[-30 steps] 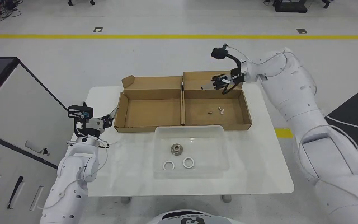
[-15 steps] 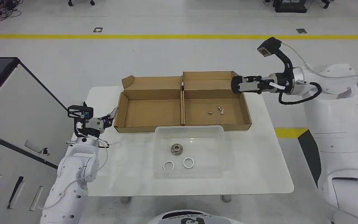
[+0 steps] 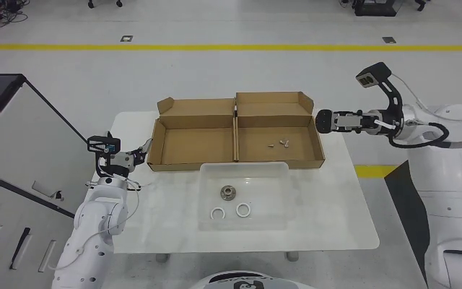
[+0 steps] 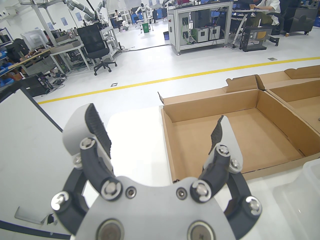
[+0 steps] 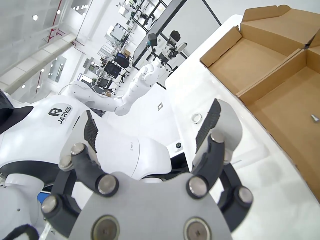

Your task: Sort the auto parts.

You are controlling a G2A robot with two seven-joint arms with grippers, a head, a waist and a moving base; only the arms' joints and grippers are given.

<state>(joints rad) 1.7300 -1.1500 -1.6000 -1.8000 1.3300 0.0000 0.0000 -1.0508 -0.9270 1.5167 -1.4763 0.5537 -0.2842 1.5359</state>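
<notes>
We see bright, even overhead light throughout. In the top view the pale floor across the upper frame and the white table reflect it softly, without hard glare. Shadows stay faint: shallow ones lie along the inner walls of the cardboard boxes, and a soft one edges the clear bin. In the right wrist view the ceiling lamps burn as white spots. In the left wrist view the wide lens bows the yellow floor line toward the edges.

Rings in bin; seemingly screws in box
</notes>
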